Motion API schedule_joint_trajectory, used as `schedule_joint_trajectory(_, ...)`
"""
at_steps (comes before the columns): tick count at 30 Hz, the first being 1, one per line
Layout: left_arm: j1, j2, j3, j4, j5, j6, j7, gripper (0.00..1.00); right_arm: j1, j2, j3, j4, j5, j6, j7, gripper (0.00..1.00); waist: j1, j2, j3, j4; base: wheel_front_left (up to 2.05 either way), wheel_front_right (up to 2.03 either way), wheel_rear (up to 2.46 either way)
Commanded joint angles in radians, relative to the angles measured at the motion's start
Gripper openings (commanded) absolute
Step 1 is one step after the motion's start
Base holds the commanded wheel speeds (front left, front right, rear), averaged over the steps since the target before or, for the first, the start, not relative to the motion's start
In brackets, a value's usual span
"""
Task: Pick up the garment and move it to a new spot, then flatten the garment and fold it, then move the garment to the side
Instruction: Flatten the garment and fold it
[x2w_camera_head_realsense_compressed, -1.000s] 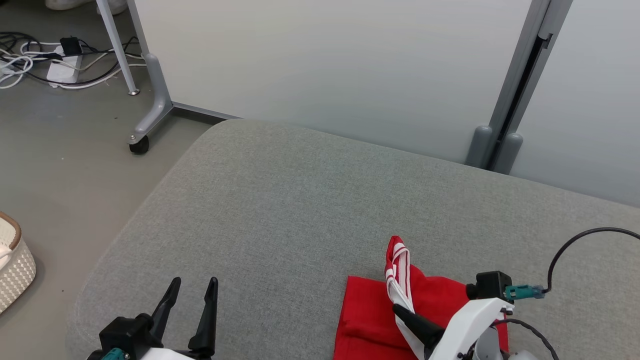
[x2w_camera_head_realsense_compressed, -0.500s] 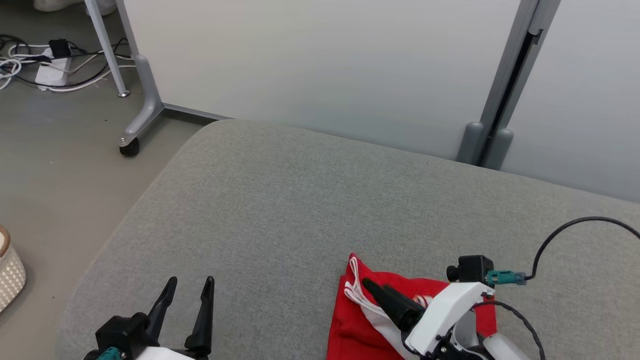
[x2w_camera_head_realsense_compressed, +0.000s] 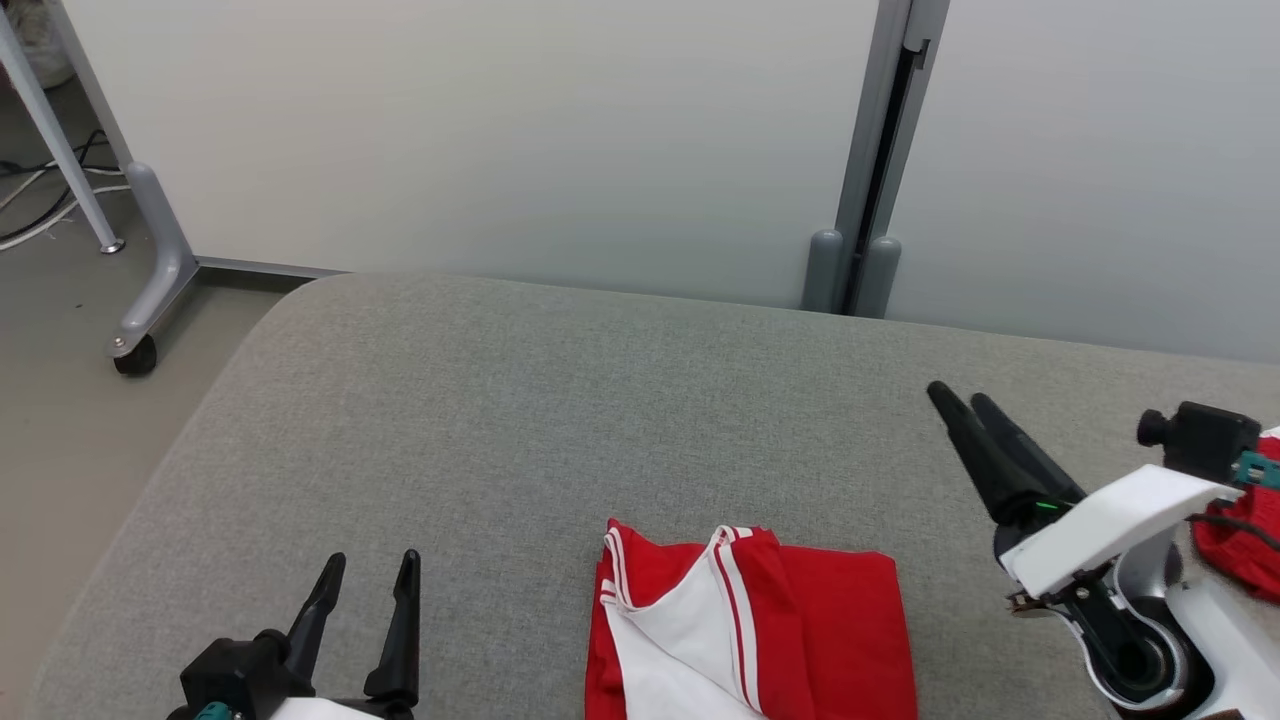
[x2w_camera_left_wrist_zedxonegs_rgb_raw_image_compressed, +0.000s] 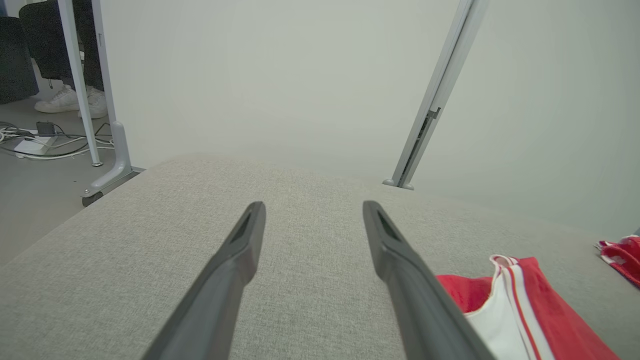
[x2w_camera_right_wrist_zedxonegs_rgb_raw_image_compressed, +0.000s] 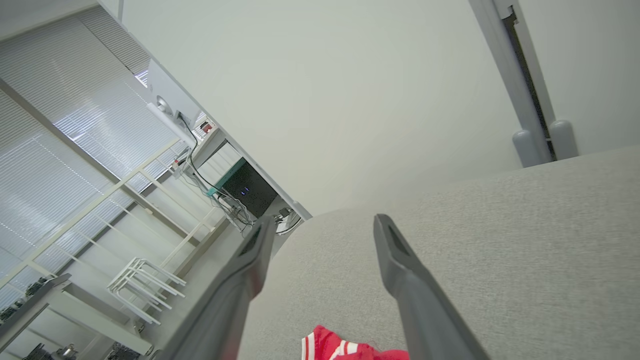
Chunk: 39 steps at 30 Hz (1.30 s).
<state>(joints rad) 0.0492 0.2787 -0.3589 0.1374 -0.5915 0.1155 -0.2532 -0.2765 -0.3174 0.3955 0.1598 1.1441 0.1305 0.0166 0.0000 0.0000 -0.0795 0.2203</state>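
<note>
The garment (x2w_camera_head_realsense_compressed: 830, 620) is showing a red body, its sleeve (x2w_camera_head_realsense_compressed: 670, 640) white and edged in red-and-white striped trim (x2w_camera_head_realsense_compressed: 735, 590). The cushion (x2w_camera_head_realsense_compressed: 560, 400) beneath is showing a flecked light grey weave. The left end effector (x2w_camera_head_realsense_compressed: 372, 558) and right end effector (x2w_camera_head_realsense_compressed: 958, 395) are showing matte black, the right one's wrist housing (x2w_camera_head_realsense_compressed: 1110, 520) white. A small cloth bundle (x2w_camera_head_realsense_compressed: 1235, 540) is showing red with white stripes. The partition (x2w_camera_head_realsense_compressed: 500, 130) behind is showing pale grey-white.
</note>
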Motion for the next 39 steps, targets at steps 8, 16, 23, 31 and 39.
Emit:
schedule_joint_trajectory(8,0.033,-0.001,0.043,-0.02,0.015,0.007,-0.011,1.0,0.078,-0.044,-0.058,0.085,-0.109,0.001,-0.082,1.0,0.0,0.0,-0.01,-0.035,0.0,0.0,0.0)
schedule_joint_trajectory(16,0.034,-0.014,0.052,-0.023,0.031,-0.008,-0.013,1.0,0.064,0.013,-0.022,0.2,-0.159,0.001,-0.067,0.0,0.0,0.0,-0.006,-0.029,0.0,0.0,0.0)
schedule_joint_trajectory(23,0.036,-0.003,0.048,-0.023,0.045,-0.015,-0.012,1.0,-0.015,0.072,0.036,0.356,-0.223,0.001,-0.024,0.0,0.0,0.0,-0.001,0.012,0.0,0.0,0.0)
schedule_joint_trajectory(31,0.011,-0.001,0.032,-0.022,0.051,-0.019,-0.003,1.0,-0.062,0.169,0.106,0.569,-0.222,0.001,0.092,0.0,0.0,0.0,-0.005,0.094,0.0,0.0,0.0)
schedule_joint_trajectory(39,0.017,0.002,0.03,-0.024,0.044,-0.011,0.0,1.0,0.009,0.192,0.241,0.414,-0.056,0.001,0.203,0.0,0.0,0.0,-0.005,0.107,0.0,0.0,0.0)
